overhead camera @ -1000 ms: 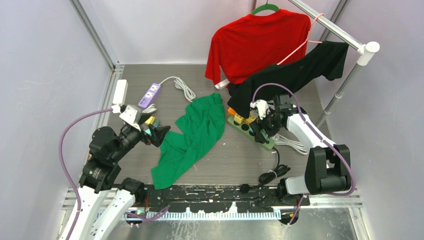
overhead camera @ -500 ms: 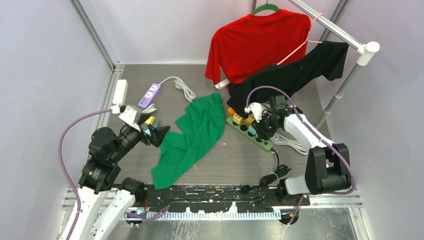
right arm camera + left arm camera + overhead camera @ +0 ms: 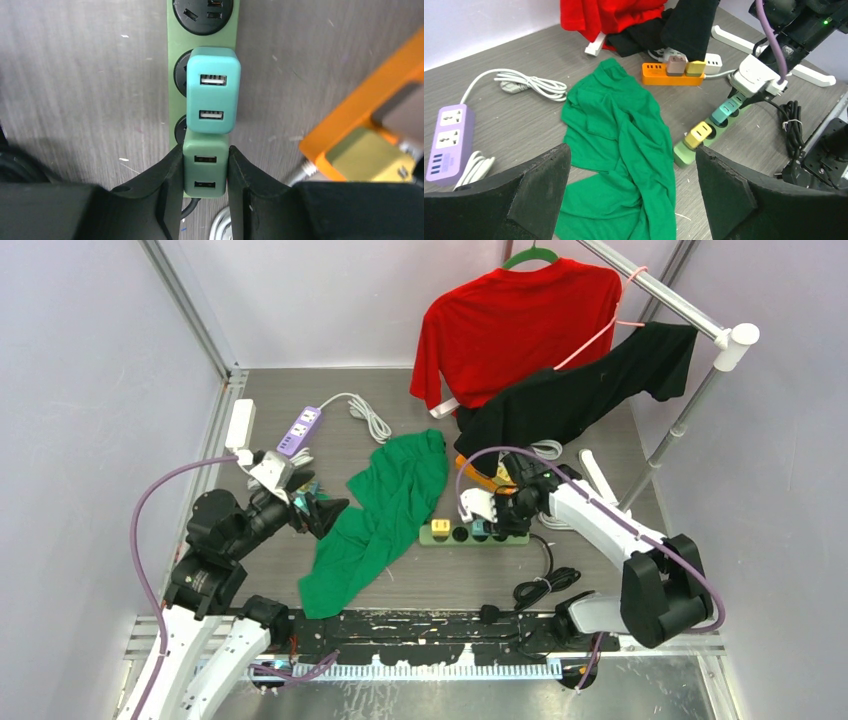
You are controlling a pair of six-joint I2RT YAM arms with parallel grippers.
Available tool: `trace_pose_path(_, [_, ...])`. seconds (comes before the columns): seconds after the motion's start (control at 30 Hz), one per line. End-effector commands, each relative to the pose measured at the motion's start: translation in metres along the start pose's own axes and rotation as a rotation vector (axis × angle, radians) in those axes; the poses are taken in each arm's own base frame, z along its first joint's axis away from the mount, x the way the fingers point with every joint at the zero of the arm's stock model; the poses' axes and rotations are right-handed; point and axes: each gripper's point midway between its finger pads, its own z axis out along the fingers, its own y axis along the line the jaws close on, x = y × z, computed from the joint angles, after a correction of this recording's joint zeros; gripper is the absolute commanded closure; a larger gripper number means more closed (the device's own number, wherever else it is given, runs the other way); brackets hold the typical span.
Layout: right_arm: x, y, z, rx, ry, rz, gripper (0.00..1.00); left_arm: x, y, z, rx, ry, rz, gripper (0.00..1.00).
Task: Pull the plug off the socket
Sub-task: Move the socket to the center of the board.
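Now your right tool (image 3: 205, 167) pinches the green plug (image 3: 205, 175); pull it straight out of the strip (image 3: 202, 40), no twisting, clear of the teal plug (image 3: 212, 90). Left tool (image 3: 631, 172) hangs spread.

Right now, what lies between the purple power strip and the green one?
A green shirt lies between the purple strip and the green strip; the top view shows it best.

The fingers of the right gripper (image 3: 205, 152) cover both sides of the dark green plug (image 3: 205, 170), and its pins cannot be seen. Ahead of the jaws, the green power strip (image 3: 202, 30) is cut by the picture's top edge. Right of the jaws, the orange strip (image 3: 340, 132) is blurred and cut off. In the top view, the gripper covers this plug.
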Motion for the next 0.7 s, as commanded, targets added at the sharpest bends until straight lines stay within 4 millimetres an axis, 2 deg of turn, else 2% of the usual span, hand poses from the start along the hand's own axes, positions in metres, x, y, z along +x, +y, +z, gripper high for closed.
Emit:
trace_pose_path(0.0, [-0.002, 0.077, 0.006, -0.313, -0.054, -0.201, 0.89, -0.012, -0.011, 0.007, 0.081, -0.048, 0.03, 0.06])
trace_pose_path(0.1, [-0.009, 0.087, 0.006, -0.346, -0.079, -0.261, 0.85, -0.01, -0.019, 0.01, 0.131, -0.046, 0.022, 0.05])
trace_pose_path(0.23, [-0.016, 0.098, 0.011, -0.391, -0.073, -0.33, 0.75, -0.009, -0.035, 0.015, 0.239, -0.062, -0.017, 0.0])
trace_pose_path(0.33, [-0.02, 0.099, 0.014, -0.394, -0.045, -0.344, 0.67, -0.007, -0.046, 0.02, 0.314, -0.075, -0.079, 0.0])
trace_pose_path(0.43, [-0.031, 0.092, 0.01, -0.342, -0.057, -0.292, 0.52, -0.008, -0.055, 0.026, 0.384, -0.074, -0.14, 0.0])
trace_pose_path(0.53, [-0.044, 0.083, -0.001, -0.27, -0.103, -0.222, 0.28, -0.011, -0.063, 0.035, 0.45, -0.084, -0.224, 0.02])
trace_pose_path(0.6, [-0.046, 0.083, -0.01, -0.259, -0.147, -0.19, 0.18, -0.011, -0.069, 0.042, 0.479, -0.104, -0.276, 0.04])
trace_pose_path(0.67, [-0.049, 0.084, -0.019, -0.246, -0.188, -0.164, 0.13, -0.003, -0.085, 0.049, 0.512, -0.098, -0.294, 0.05])
